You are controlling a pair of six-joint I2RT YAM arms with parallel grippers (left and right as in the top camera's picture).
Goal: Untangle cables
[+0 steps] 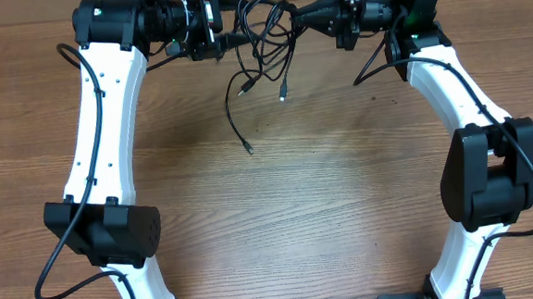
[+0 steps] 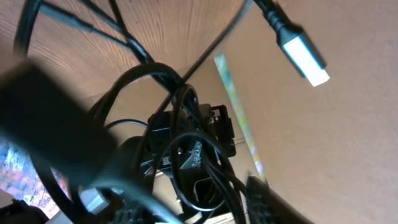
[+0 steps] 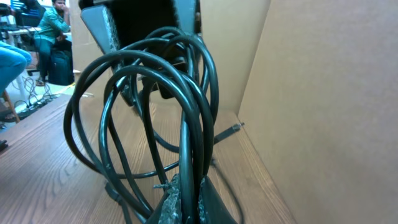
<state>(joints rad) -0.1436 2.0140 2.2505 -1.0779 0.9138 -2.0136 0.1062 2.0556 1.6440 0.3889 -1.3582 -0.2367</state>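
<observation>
The cables (image 1: pixel 264 38) form a black tangle hanging between my two grippers at the far edge of the table. Loose ends trail down to the wood at small plugs (image 1: pixel 250 148). My right gripper (image 1: pixel 303 17) is shut on a few strands; in the right wrist view its fingertips (image 3: pixel 191 186) pinch cords that rise into big loops (image 3: pixel 124 81). My left gripper (image 1: pixel 230 39) reaches into the tangle from the left. In the left wrist view its jaws (image 2: pixel 199 208) stand partly apart with several cords running between them, close to the right finger (image 2: pixel 261 202). A silver plug (image 2: pixel 305 56) hangs above.
The wooden table (image 1: pixel 326 211) stretches toward the near edge between the two white arms. A brown cardboard wall (image 3: pixel 323 93) stands just behind the grippers. People sit in the background (image 3: pixel 53 25) beyond the table.
</observation>
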